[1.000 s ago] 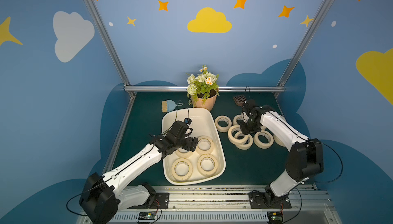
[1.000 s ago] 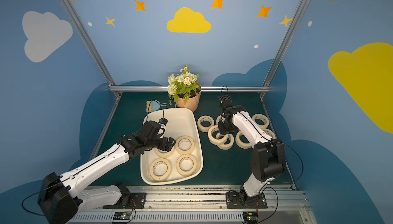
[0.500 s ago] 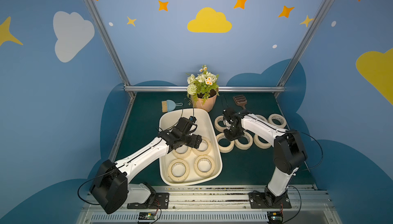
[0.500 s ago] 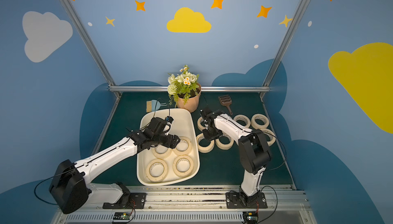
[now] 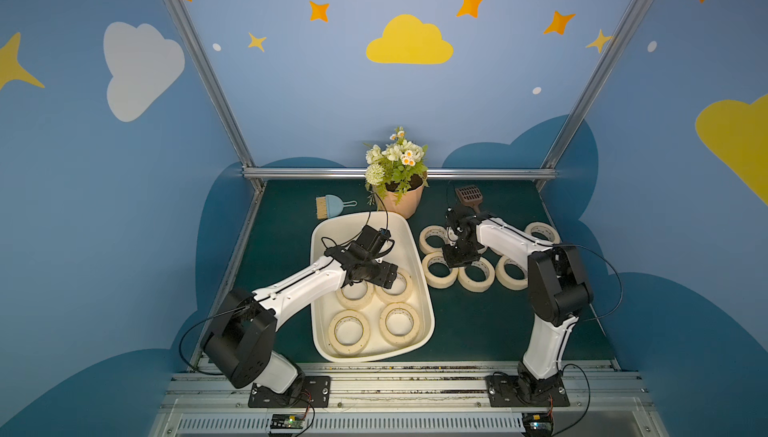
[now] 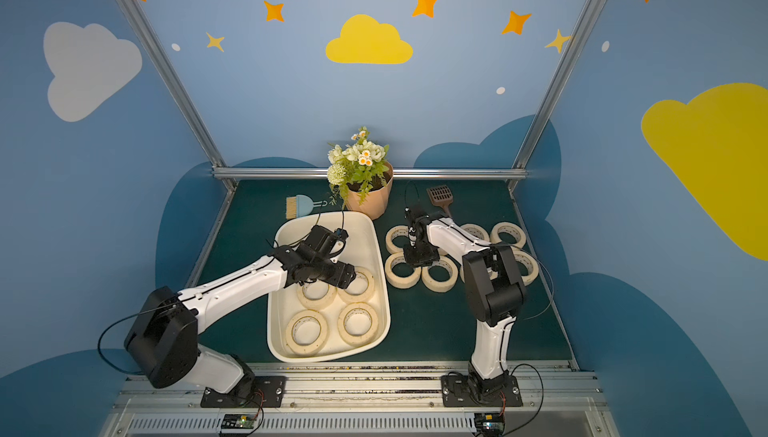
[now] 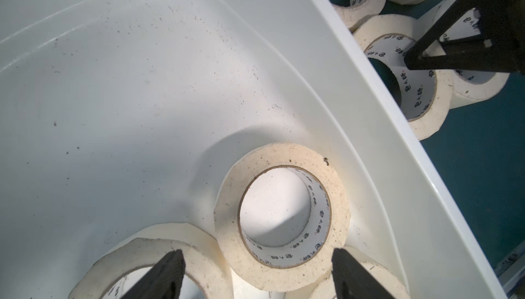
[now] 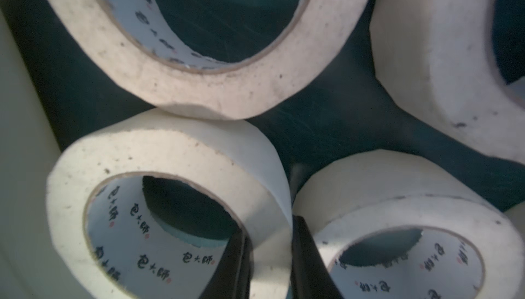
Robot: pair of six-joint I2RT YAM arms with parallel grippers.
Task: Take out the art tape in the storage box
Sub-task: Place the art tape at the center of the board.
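Blue walls painted with white and yellow clouds and orange stars, edged by aluminium rails, close in a dark green desk [image 5: 478,331]. Two white-and-black arms rise from its 7 and 5 o'clock edge. Just toward 9 o'clock of the desk's middle lies the storage box [image 5: 401,244], a smooth off-white plastic tub with rounded corners, a rolled rim and a floor dotted with dark specks. A peach flower pot [image 5: 405,206] of white and yellow blooms stands at 12 o'clock, just beyond the box's far rim. Four rolls of art tape [image 5: 348,349] lie flat in the box's 6 o'clock half, two by two. They are matte cream rings with grubby faces and white cores bearing small dark print. The left arm reaches over them and hides part of the far pair. The loose rolls [image 5: 439,283] lie flat on the desk at the box's 3 o'clock, clustered and touching, partly covered by the right arm. A small blue brush [image 5: 330,206] with straw bristles lies at 11 o'clock and a brown slotted scoop [image 5: 469,196] at 1 o'clock. The left hand [image 7: 257,255] is released, its black fingers spread wide over the far roll beside the box's 3 o'clock wall. The right hand [image 8: 270,235] is clenched on the wall of one loose roll of art tape, one finger inside the core, the other in the gap beside the next roll.
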